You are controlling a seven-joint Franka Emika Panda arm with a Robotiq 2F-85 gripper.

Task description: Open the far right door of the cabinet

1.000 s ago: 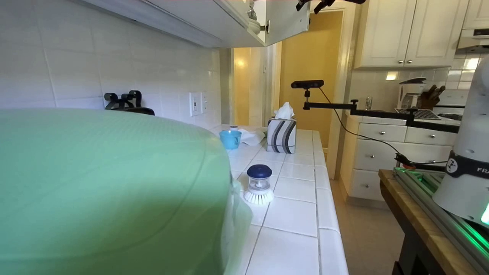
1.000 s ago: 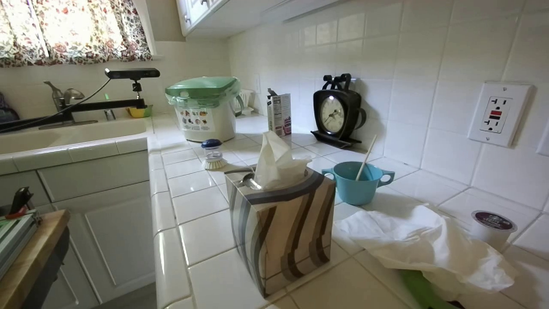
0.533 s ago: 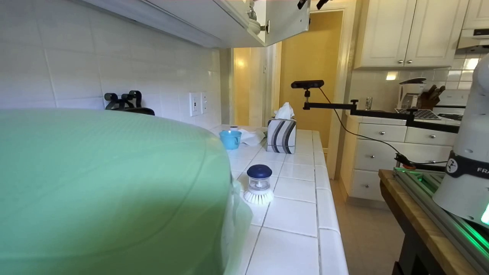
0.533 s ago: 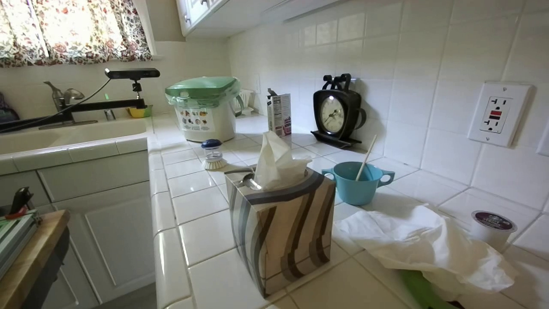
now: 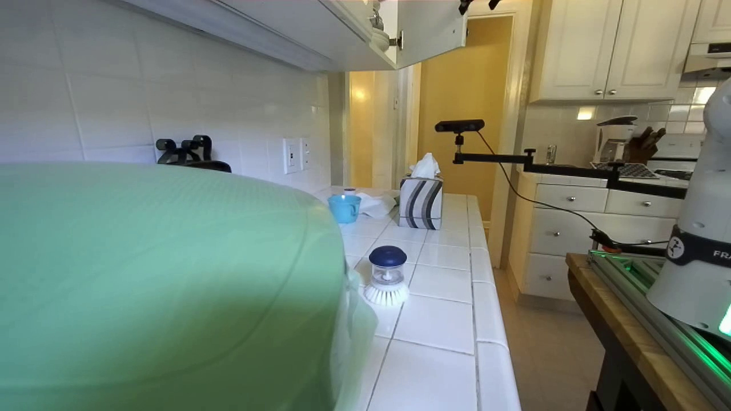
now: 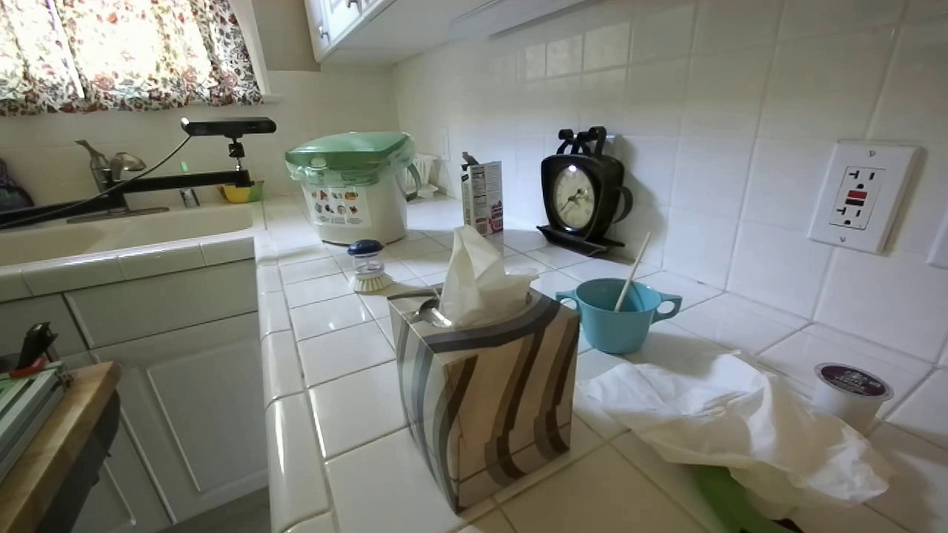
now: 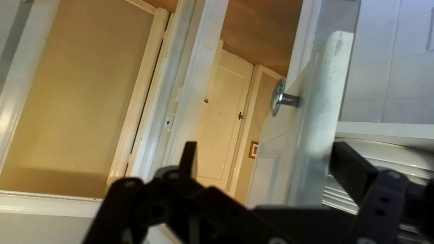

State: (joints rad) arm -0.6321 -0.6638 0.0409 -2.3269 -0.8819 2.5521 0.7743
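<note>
Gripper (image 7: 264,154): fingers spread wide apart, the edge of the far right door (image 7: 313,135) showing between them; whether either finger touches it, I can't tell.
Cabinet (image 5: 285,28): overhead, above and left of the tissue box (image 5: 421,202) from where I stand, with what look like stacked white dishes (image 7: 379,159) inside.
Far right door: high above the tissue box, standing well out from its frame, inner face turned my way.
Knob (image 7: 286,98): on the door's front, free of the fingers.
Door opening: looks mostly done to me; a wider swing, then backing clear, may be left.
Tiled counter (image 5: 434,354): under the tissue box; green lid (image 5: 171,274) nearest me on its left, blue cup (image 5: 344,209) just left of it, scrub brush (image 5: 387,277) bristles-down on its near side.
Yellow doorway (image 5: 462,91): behind the tissue box.
Camera (image 5: 460,125): above and right of the tissue box, on a black arm (image 5: 491,158).
Drawers (image 5: 577,234): right of the tissue box, well apart.
Robot base (image 5: 691,297): farther right of the tissue box, on a wooden cart (image 5: 602,291).
</note>
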